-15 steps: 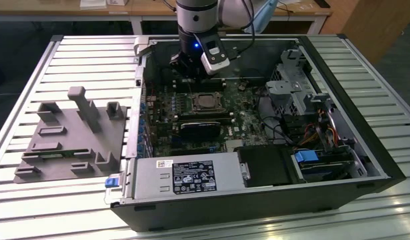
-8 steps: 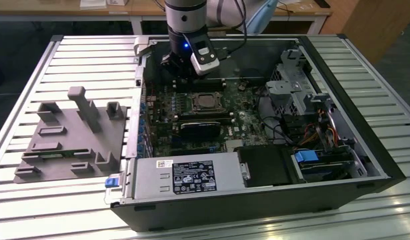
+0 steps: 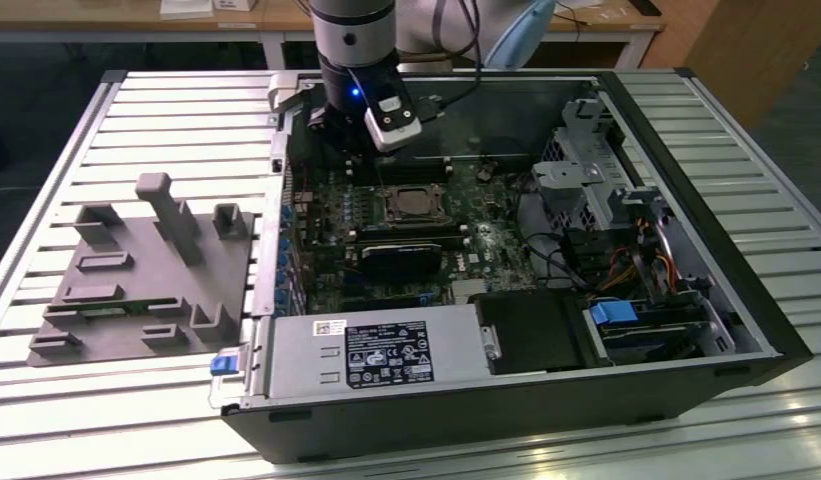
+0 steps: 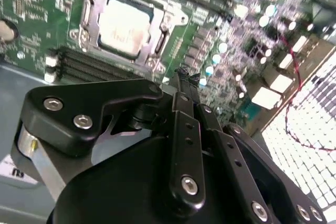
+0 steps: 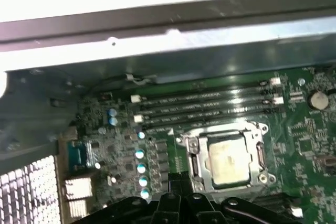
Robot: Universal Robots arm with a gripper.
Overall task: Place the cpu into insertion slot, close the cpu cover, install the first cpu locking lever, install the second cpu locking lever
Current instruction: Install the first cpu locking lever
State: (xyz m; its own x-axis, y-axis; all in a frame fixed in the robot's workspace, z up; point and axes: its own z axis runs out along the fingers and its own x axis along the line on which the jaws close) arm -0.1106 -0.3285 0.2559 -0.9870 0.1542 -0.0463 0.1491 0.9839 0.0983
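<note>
your gripper [image 4: 181, 73] is pinched closed on nothing, hanging above the green board just beside the insertion slot [image 4: 153, 61]. the cpu [image 4: 126, 27] lies flat in that slot, apart from your fingertips, with the cpu cover [image 4: 91, 15] lying around it. in the exterior view the arm stands over the open computer case [image 3: 517, 415].
</note>
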